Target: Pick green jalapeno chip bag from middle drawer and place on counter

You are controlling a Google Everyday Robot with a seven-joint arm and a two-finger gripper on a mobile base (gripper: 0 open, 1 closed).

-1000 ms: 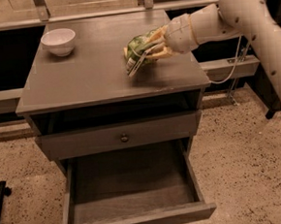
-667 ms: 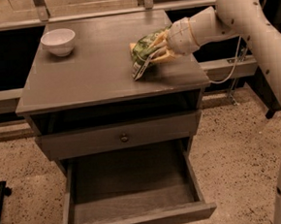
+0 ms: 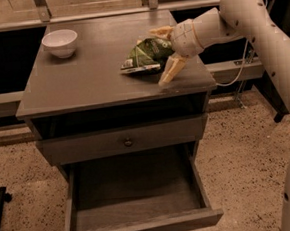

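Observation:
The green jalapeno chip bag point(image 3: 146, 55) lies flat on the right half of the grey counter point(image 3: 82, 82). My gripper point(image 3: 165, 51) is just to its right, low over the counter, open. One pale finger point(image 3: 160, 32) sits behind the bag and the other finger point(image 3: 172, 69) points down to the counter in front of it. The bag lies at the mouth of the open jaws, not clamped. The middle drawer point(image 3: 136, 201) is pulled out at the bottom of the cabinet and its grey floor is bare.
A white bowl point(image 3: 60, 42) stands at the counter's back left corner. A shallower drawer front with a round knob point(image 3: 128, 142) is shut above the open drawer. My pale arm point(image 3: 274, 42) reaches in from the right. A speckled floor surrounds the cabinet.
The bag was held tilted in the shut gripper just above the counter. It now lies flat on the counter and the fingers have spread apart.

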